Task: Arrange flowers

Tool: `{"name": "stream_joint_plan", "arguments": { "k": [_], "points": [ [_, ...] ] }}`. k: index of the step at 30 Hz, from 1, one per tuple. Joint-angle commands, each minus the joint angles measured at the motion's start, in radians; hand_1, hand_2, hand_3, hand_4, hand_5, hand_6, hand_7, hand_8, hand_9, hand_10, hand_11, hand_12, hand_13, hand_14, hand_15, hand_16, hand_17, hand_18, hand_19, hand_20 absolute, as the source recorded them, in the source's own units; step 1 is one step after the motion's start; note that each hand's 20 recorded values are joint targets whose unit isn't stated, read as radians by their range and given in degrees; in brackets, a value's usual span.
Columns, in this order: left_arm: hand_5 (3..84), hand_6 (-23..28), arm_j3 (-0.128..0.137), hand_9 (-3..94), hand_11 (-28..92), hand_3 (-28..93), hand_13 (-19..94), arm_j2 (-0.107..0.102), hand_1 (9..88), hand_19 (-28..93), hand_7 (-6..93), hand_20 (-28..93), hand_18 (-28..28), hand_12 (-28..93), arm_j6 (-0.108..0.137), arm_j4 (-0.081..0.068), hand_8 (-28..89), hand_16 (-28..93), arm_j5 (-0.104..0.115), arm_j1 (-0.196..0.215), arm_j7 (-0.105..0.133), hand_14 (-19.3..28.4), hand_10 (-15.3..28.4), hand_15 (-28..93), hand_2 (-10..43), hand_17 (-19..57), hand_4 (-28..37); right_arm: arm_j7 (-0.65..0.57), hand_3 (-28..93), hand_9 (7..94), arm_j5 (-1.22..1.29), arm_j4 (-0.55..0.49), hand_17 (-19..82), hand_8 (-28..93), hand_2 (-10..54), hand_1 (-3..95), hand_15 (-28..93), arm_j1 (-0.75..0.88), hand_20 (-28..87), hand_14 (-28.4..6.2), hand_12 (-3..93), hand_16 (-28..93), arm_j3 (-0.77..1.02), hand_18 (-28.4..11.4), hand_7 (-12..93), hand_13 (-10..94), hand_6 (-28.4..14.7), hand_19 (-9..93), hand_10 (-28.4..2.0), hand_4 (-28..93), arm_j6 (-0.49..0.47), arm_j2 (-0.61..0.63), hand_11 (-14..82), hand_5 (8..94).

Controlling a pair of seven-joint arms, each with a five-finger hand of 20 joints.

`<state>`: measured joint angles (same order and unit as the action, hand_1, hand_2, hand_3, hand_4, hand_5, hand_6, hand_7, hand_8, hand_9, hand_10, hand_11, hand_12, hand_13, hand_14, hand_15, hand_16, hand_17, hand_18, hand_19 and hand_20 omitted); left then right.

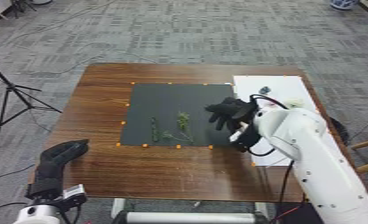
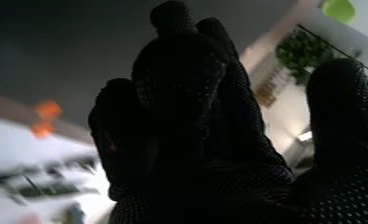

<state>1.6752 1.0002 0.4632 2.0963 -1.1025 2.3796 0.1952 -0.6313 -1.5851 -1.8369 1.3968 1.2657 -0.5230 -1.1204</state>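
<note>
Over the black mat's right edge, near green sprigs, the right hand hovers, fingers loosely spread.

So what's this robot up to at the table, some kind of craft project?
It looks like flower arranging. The robot's right hand is over the right side of the dark mat, open and apparently empty. Green sprigs lie on the lower half of that mat, and a white sheet lies to its right. The left hand waits at the left side of the brown wooden table, away from the sprigs.
</note>
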Motion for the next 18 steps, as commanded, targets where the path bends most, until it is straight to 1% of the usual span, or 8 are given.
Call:
{"name": "stream_joint_plan", "arguments": {
  "k": [1,2,6,9,11,13,15,18],
  "points": [
    [54.8,1.7,0.008,53.7,26,68,43,0.018,36.6,18,23.3,19,13.6,14,-0.007,0.018,-10,0,-0.003,0.021,-0.005,16.9,13.4,24,0.0,4.8,-18.0,-0.051,40,76.8,0.055,0.015,66,-4,14.7,25.5,50,0.033,54,-6.6,15.7,37,-0.048,-12.9,8,93,-9.7,93,-19.8,-9,-0.041,-0.034,10.2,67.7],
    [54.8,1.6,0.006,53.7,26,68,43,0.017,36.6,18,23.3,19,13.6,14,-0.009,0.015,-10,0,-0.001,0.015,-0.002,17.0,13.4,24,0.0,4.8,-18.0,-0.06,40,76.8,0.073,0.008,66,-4,14.7,25.5,50,0.036,54,-6.6,15.7,37,-0.054,-12.9,8,93,-10.0,93,-19.9,-9,-0.041,-0.031,10.3,67.7],
    [54.8,1.6,0.01,53.8,26,68,43,0.02,36.5,18,23.3,19,13.6,14,-0.001,0.019,-10,0,0.004,0.024,-0.004,16.9,13.4,24,0.0,4.7,-17.9,-0.09,40,77.1,0.139,-0.003,66,-4,14.6,25.5,50,0.032,54,-6.6,15.7,37,-0.078,-12.6,8,93,-10.1,93,-19.9,-9,-0.076,-0.039,10.4,67.7],
    [54.8,1.7,0.011,53.8,26,68,43,0.023,36.5,18,23.3,19,13.7,14,-0.003,0.02,-10,0,0.001,0.029,-0.001,16.9,13.5,24,0.0,4.6,-17.9,-0.097,40,77.3,0.169,-0.015,66,-4,14.5,25.8,50,0.029,54,-6.6,15.6,37,-0.094,-12.6,8,93,-10.2,93,-19.9,-9,-0.094,-0.045,10.4,67.8],
    [54.8,1.7,0.009,53.8,26,68,43,0.024,36.5,18,23.3,19,13.7,14,-0.001,0.02,-10,0,0.006,0.028,0.002,17.0,13.4,24,0.0,4.6,-17.9,-0.098,40,77.4,0.176,-0.02,66,-4,14.4,25.8,50,0.026,54,-6.6,15.6,37,-0.099,-12.5,8,93,-10.4,93,-20.0,-9,-0.104,-0.055,10.4,67.9],
    [54.8,1.7,0.01,53.8,26,68,43,0.027,36.3,18,23.3,19,13.7,14,-0.002,0.02,-10,0,0.002,0.029,0.002,17.0,13.4,24,-0.1,4.6,-17.9,-0.091,40,77.5,0.176,-0.025,67,-5,14.3,26.0,50,0.024,54,-6.6,15.6,37,-0.103,-12.5,8,93,-10.4,93,-20.0,-9,-0.101,-0.06,10.4,68.0],
    [54.7,1.7,0.009,53.7,26,68,43,0.027,36.4,18,23.3,19,13.7,14,-0.005,0.019,-9,0,0.005,0.027,0.004,17.0,13.5,24,0.0,4.5,-18.0,-0.075,40,77.6,0.162,-0.027,67,-5,14.3,26.1,50,0.025,54,-6.5,15.6,37,-0.096,-12.5,8,93,-10.4,93,-20.0,-9,-0.101,-0.056,10.4,68.1],
    [54.7,1.7,0.011,53.7,26,68,43,0.03,36.4,18,23.2,19,13.7,14,-0.005,0.021,-10,0,-0.002,0.028,0.003,17.0,13.4,24,0.0,4.5,-18.0,-0.069,40,77.7,0.153,-0.025,67,-5,14.1,26.1,50,0.029,54,-6.5,15.6,37,-0.065,-12.5,8,93,-10.3,93,-19.9,-9,-0.086,-0.036,10.4,68.1]
  ]
}}
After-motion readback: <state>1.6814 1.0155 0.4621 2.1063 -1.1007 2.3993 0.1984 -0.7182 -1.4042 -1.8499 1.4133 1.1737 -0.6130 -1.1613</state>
